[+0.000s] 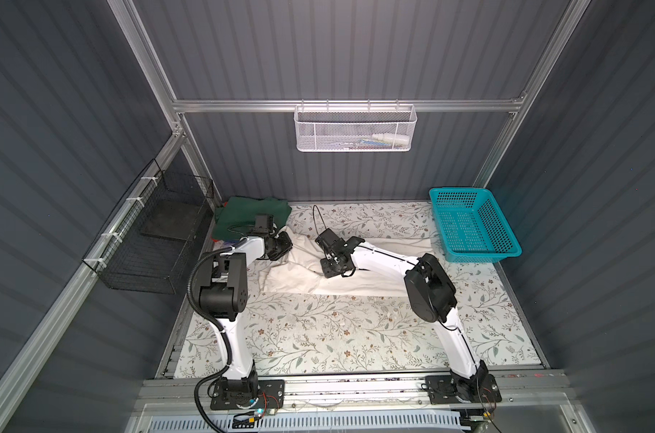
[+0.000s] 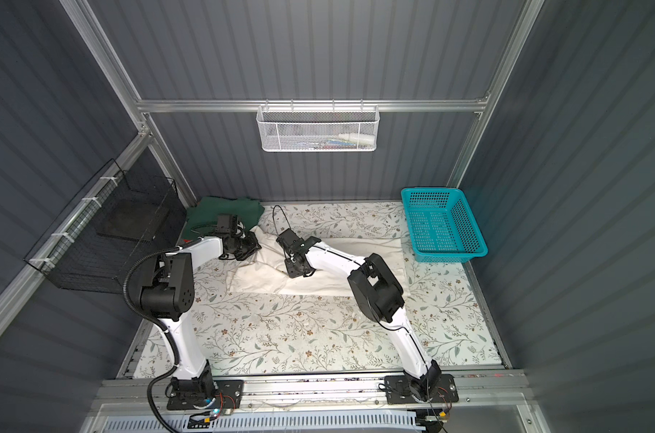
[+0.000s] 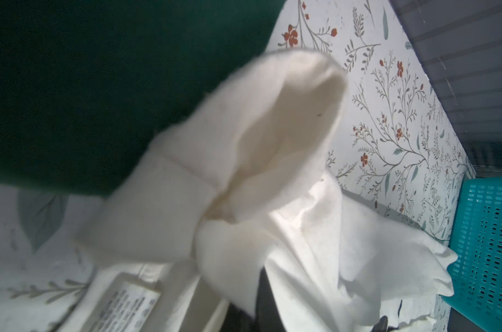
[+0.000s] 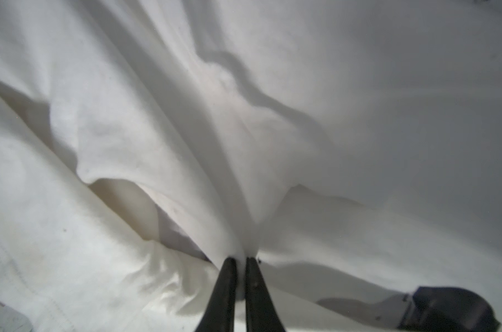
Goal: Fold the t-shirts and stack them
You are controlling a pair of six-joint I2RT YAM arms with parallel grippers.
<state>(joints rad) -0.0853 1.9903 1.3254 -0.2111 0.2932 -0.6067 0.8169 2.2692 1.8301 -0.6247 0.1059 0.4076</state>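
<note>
The white t-shirt lies rumpled across the middle of the floral table, seen in both top views. My left gripper is at the shirt's far left corner and shut on it. In the left wrist view a lifted sleeve rises from the jaws and drapes over the left gripper. My right gripper points down at the shirt's middle. In the right wrist view the right gripper is starting to open on a pinched fold of white cloth. A folded dark green t-shirt lies at the back left corner.
A teal plastic basket stands at the back right of the table. A black wire basket hangs on the left wall. A white mesh basket hangs on the rear rail. The floral cloth covers the table.
</note>
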